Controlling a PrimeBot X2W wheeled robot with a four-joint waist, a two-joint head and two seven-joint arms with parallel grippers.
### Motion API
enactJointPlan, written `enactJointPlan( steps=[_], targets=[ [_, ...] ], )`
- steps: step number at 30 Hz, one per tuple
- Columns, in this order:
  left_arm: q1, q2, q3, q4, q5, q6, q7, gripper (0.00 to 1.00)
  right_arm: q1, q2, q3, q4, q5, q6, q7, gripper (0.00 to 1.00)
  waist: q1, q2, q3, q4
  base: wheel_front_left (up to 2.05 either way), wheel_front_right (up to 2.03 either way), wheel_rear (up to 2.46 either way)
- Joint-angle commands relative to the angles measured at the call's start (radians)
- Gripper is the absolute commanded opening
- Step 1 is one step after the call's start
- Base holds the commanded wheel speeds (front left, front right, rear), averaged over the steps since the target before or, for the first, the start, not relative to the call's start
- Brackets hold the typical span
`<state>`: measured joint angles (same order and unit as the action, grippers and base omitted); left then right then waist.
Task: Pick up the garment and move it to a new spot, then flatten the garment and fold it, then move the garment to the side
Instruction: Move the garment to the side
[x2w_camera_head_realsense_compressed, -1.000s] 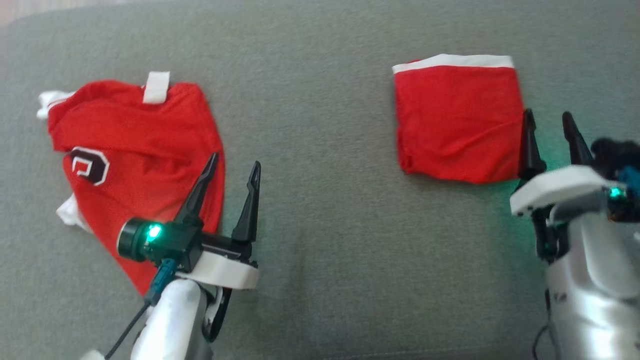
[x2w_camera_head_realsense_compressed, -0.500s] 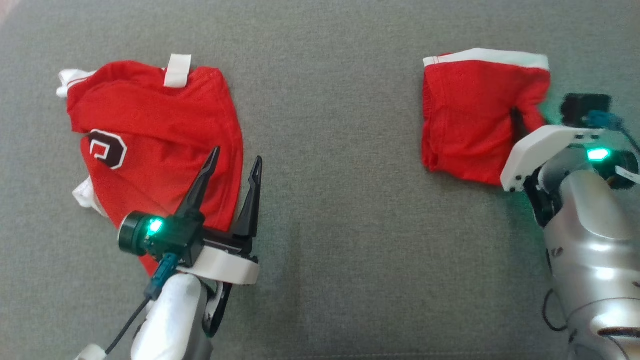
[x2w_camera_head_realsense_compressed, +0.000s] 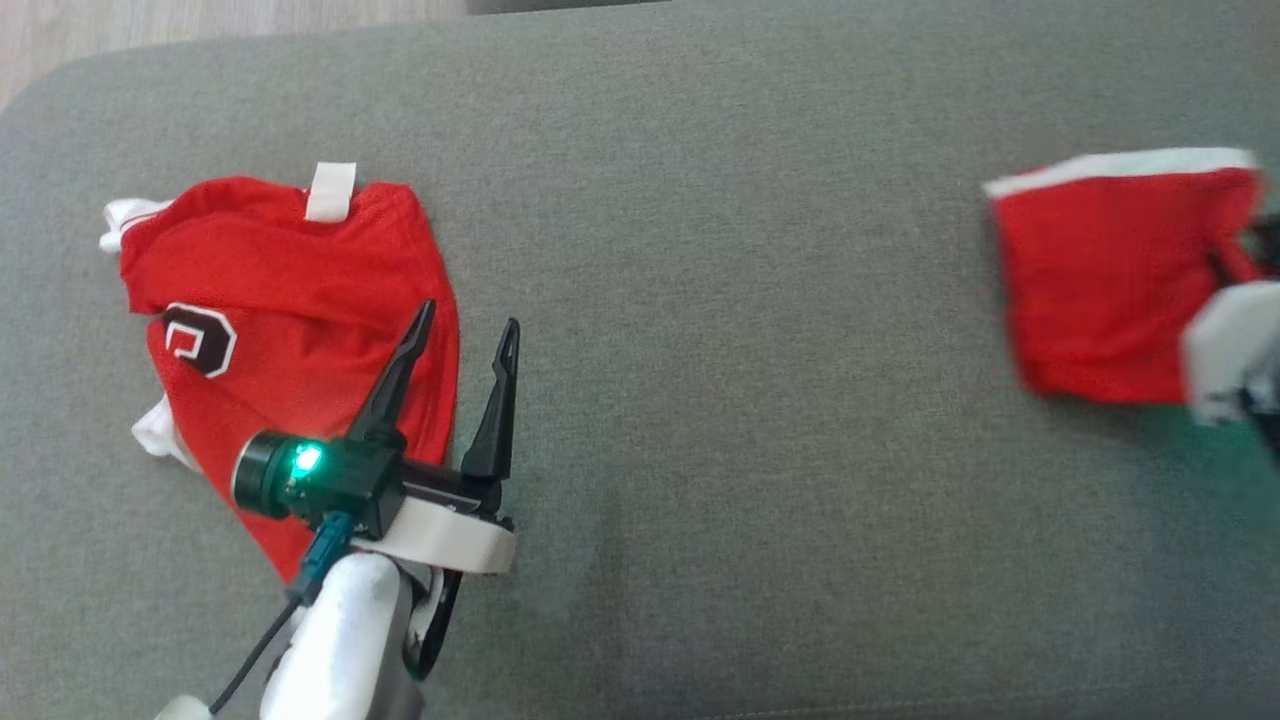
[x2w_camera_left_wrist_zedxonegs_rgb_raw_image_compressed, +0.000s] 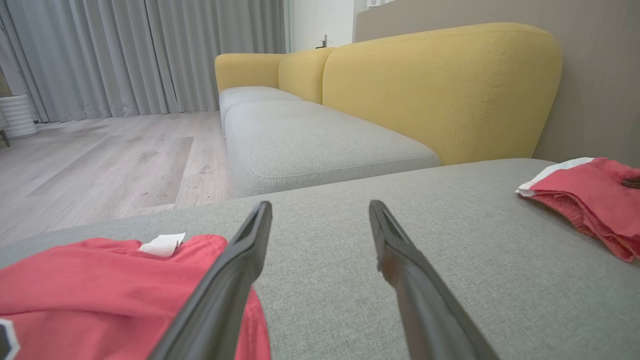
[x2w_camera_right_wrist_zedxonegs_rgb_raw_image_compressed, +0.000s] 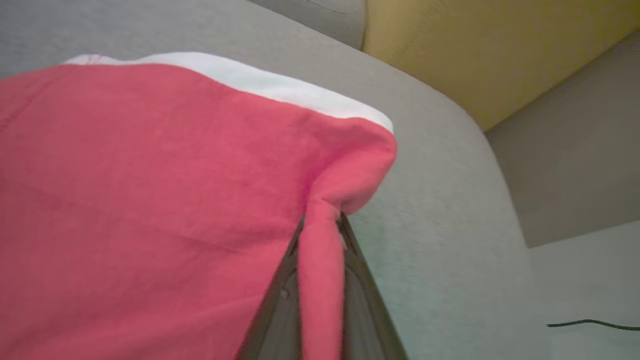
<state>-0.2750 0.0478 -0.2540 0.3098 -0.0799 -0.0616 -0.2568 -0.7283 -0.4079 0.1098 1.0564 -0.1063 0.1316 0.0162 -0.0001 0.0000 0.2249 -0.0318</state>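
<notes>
At the far right of the head view, the red garment (x2w_camera_head_realsense_compressed: 1105, 275) lay folded on the grey cushion (x2w_camera_head_realsense_compressed: 720, 420), with its white band along the top edge. It sat much nearer the right edge of the picture than half a second before. The grey gap between it and the red shirt (x2w_camera_head_realsense_compressed: 300, 290) at the left had grown wider. The whole picture had also slid a little, because the camera moved, and a bit of wooden floor (x2w_camera_head_realsense_compressed: 150, 25) showed at the upper left.

In the right wrist view, the right gripper (x2w_camera_right_wrist_zedxonegs_rgb_raw_image_compressed: 322, 225) had its two dark fingers squeezed together on a pinch of red cloth at the garment's edge. That pinch stood up between the fingers, and the corner next to it was pulled up into a bump. In the head view this arm was a blurry white shape, partly cut off by the right edge.

At the lower left, the left gripper (x2w_camera_head_realsense_compressed: 470, 315) was in the same place as before. Its fingers were spread apart and held nothing. One finger was over the right edge of the red shirt and the other over bare cushion. The shirt had a dark badge (x2w_camera_head_realsense_compressed: 198, 340) and a white tag (x2w_camera_head_realsense_compressed: 330, 190) at its top. It had not moved.
</notes>
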Motion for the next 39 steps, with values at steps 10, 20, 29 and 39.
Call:
enactJointPlan(
  steps=[10,20,29,39],
  targets=[
    [-0.015,0.005,0.047,-0.052,0.005,-0.005,-0.005,1.00,-0.085,-0.193,-0.012,0.000,-0.018,-0.001,-0.012,0.00,0.0001,0.0000,0.057,0.026,0.00,0.00,0.00],
    [-0.037,0.005,0.053,-0.054,0.011,-0.013,-0.005,1.00,-0.116,-0.193,-0.093,0.002,-0.016,-0.001,-0.005,0.00,0.0001,0.0000,0.098,0.038,0.00,0.00,0.00],
    [-0.024,0.004,0.054,-0.039,0.009,-0.010,-0.005,1.00,-0.100,-0.127,-0.171,-0.028,-0.041,-0.001,-0.041,1.00,0.0001,0.0000,0.040,0.025,0.00,0.00,0.00],
    [0.032,0.004,0.063,-0.042,0.000,0.002,-0.005,1.00,-0.061,0.065,-0.172,-0.170,-0.013,-0.001,-0.216,1.00,0.0001,0.0000,-0.085,-0.006,0.00,0.00,0.00]
  ],
)
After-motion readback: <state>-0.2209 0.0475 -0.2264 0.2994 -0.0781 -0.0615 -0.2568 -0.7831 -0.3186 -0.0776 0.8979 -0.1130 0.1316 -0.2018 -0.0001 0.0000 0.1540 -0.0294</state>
